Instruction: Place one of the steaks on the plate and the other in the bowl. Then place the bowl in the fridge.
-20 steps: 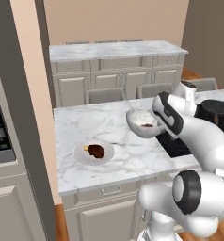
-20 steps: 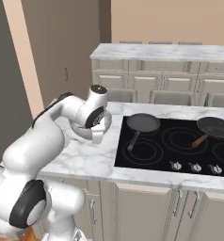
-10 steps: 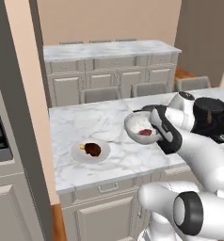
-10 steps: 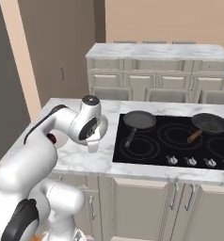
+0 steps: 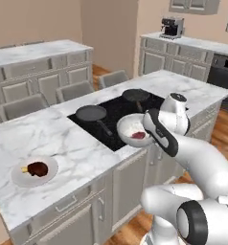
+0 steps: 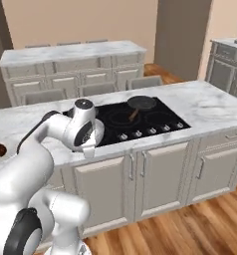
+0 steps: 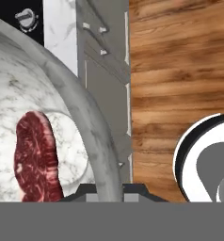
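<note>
The fingers [image 7: 108, 190] pinch the thin rim of the bowl [image 5: 132, 130], holding it aloft over the table [image 5: 68, 143] edge beside the cooktop. Rigid and probably slick, held at one side, it will likely want to tip, so keep it level. Inside, the steak [image 7: 36, 157] lies flat, long axis pointing toward the hand.

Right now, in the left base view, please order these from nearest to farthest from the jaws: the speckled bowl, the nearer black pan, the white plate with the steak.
1. Speckled white-grey bowl: held at the gripper.
2. Nearer black pan: on the cooktop, left of the bowl.
3. Plain white plate: far left on the marble counter.
</note>
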Robot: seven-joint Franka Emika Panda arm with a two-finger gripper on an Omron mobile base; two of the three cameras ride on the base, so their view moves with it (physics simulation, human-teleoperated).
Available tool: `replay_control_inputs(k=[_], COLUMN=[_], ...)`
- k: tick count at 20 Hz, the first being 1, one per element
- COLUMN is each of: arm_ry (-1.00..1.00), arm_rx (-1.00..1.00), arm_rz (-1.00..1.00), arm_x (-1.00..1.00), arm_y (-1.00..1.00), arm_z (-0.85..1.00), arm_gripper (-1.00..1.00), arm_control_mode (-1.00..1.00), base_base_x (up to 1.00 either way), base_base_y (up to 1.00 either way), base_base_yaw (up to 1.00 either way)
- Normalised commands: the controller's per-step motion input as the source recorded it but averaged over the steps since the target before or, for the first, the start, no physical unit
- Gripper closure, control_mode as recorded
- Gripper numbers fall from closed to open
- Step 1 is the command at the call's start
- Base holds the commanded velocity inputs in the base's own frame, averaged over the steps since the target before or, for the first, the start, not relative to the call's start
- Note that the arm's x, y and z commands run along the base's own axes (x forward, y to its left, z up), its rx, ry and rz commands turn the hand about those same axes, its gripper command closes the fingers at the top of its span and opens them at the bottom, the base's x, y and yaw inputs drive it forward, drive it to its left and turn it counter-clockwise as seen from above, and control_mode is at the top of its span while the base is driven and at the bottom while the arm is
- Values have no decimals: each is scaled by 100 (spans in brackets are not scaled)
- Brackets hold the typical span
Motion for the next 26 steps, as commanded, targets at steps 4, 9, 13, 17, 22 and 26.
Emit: replay_control_inputs(k=[4, 9, 13, 17, 22, 26], arm_ry=[0, 0, 0, 0, 0, 0], arm_rx=[0, 0, 0, 0, 0, 0], arm_rz=[0, 0, 0, 0, 0, 0], arm_x=[0, 0, 0, 0, 0, 0], arm_y=[0, 0, 0, 0, 0, 0], arm_z=[0, 0, 0, 0, 0, 0], arm_gripper=[100, 100, 100, 100, 100, 100], arm_control_mode=[100, 100, 100, 100, 100, 100], base_base_x=[19, 43, 36, -16, -48, -44], base_base_y=[12, 34, 34, 16, 25, 41], base_base_yaw=[-93, -84, -78, -73, -64, -61])
